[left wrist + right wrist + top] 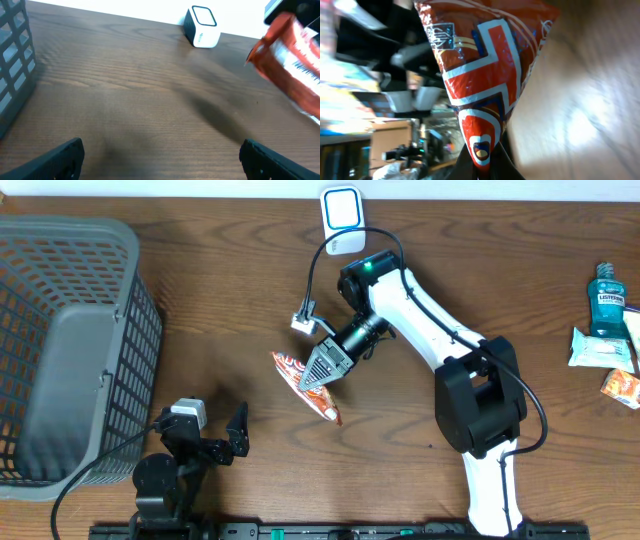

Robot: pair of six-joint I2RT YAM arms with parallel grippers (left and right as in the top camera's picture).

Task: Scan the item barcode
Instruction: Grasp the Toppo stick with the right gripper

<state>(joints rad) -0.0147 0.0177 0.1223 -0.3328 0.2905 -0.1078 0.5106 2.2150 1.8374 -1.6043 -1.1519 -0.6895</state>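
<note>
Snack packet [330, 410], foil, held clear of the table [200, 300], mid-span, not yet scanned.
Nearest: left fingers [238, 432] spread wide, empty. Next: right fingers [322, 368] clamped on the packet's middle. Judged light, crinkly and slick, apt to swing or crumple; grip the seam and keep the barcode panel flat. Farthest: scanner [342, 210], well apart at the table's far edge.

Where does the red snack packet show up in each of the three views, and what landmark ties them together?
Overhead: red snack packet at centre, partly under the right gripper.
Left wrist: packet at upper right, cut off by the edge.
Right wrist: packet fills the middle, top to bottom.
Landmark: white scanner, top centre in the overhead and left wrist views; not in the right wrist view.
</note>
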